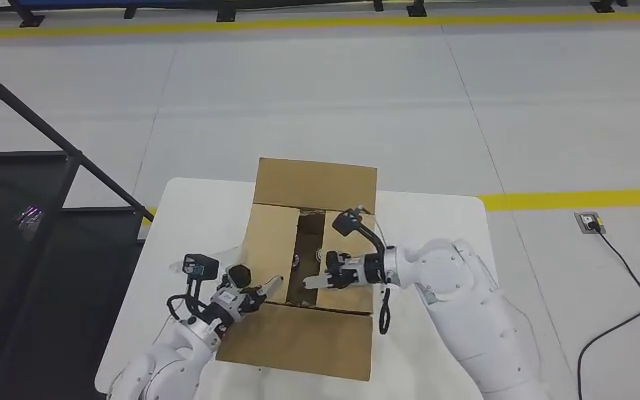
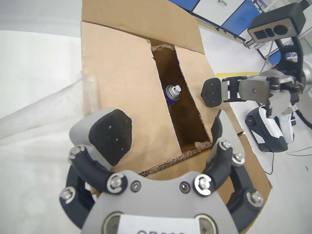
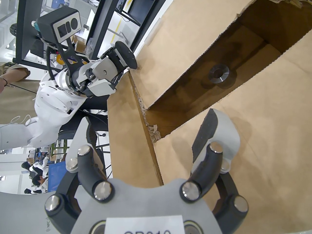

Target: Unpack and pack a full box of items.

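A brown cardboard box stands mid-table, its top flaps parted over a dark gap. Inside the gap stand a blue spray can with a white nozzle and a round metal piece. My left gripper is open at the box's near left, its pads spread over the flaps at the near end of the gap with nothing between them. My right gripper hovers open above the right flap, straddling the flap edge by the gap. One of its pads sits just over that flap.
The white table has bare room left and right of the box. Clear plastic lies against the box's left side. A black metal frame stands off the table's left edge. The near flap hangs toward the front edge.
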### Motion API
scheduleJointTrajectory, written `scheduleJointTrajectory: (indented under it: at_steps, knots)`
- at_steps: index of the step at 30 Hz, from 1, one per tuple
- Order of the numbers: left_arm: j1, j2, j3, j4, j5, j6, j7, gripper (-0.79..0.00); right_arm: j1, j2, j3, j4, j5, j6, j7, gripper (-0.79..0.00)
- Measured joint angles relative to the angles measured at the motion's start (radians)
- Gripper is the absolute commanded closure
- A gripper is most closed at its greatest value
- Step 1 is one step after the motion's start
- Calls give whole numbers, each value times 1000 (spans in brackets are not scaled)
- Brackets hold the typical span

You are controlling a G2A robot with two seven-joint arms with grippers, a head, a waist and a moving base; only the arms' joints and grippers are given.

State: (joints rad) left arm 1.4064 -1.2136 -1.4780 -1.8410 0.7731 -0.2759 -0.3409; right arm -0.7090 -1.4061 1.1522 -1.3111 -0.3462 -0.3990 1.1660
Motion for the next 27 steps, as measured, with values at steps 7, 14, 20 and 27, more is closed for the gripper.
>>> scheduleJointTrajectory:
  at_steps: [7, 14, 20, 27]
  knots:
    - [73, 12, -124, -93, -66, -35, 40, -785, -26, 14, 4, -79, -32, -15, -37, -785]
    - [212, 36, -332, -92, -140, -194, -46, -785, -33, 17, 9, -96, -37, -15, -41, -785]
    - [256, 62, -403, 28, -286, -436, -220, -785, -69, 20, 26, -126, -68, 29, -161, -785]
    - [201, 87, -347, 151, -360, -551, -404, -785, -128, 31, 128, -128, -64, 35, -450, -785]
